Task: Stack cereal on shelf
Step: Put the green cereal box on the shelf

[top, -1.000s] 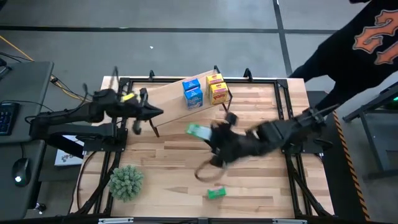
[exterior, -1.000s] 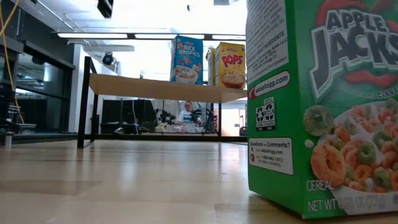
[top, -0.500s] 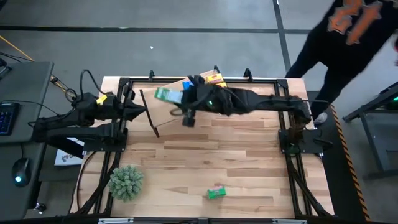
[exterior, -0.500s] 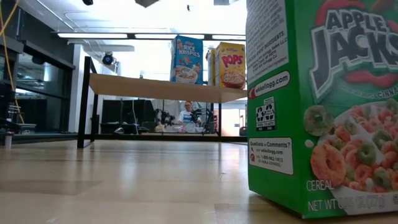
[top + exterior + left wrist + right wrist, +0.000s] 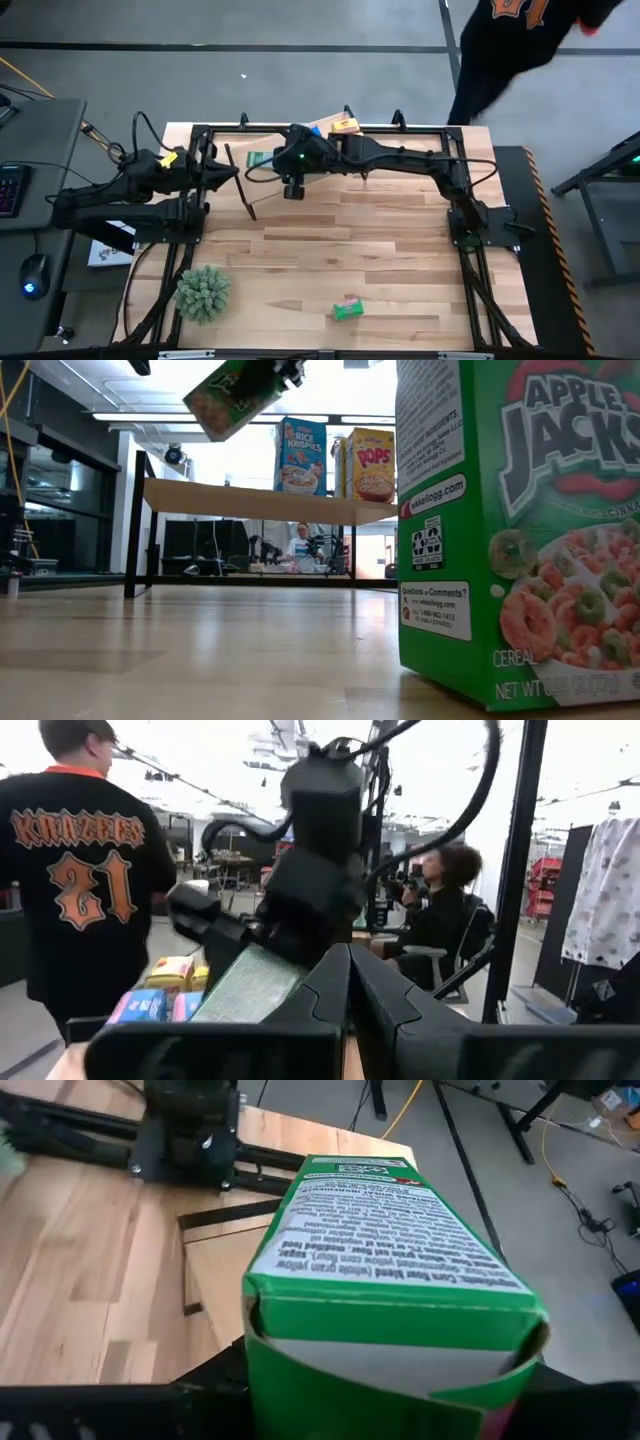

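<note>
Swung further left across the top of the high view since half a second ago, the right gripper point(image 5: 275, 160) holds a green cereal carton point(image 5: 262, 159) over the shelf point(image 5: 270, 150); the left gripper point(image 5: 228, 176), jaws closed and empty, waits at upper left. Low view: the carton point(image 5: 228, 398) hangs tilted at top, above the shelf point(image 5: 250, 504) carrying a blue carton point(image 5: 301, 455) and yellow carton point(image 5: 371, 464). Another green carton point(image 5: 530, 530) stands on the counter point(image 5: 200, 650).

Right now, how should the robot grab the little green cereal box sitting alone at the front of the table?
The green cereal box stands free on the table, with nothing touching it, so probably best to come straight down from above and close the tool across its broad front and back faces. The right tool is busy: it holds another green box tilted above the shelf.
</note>
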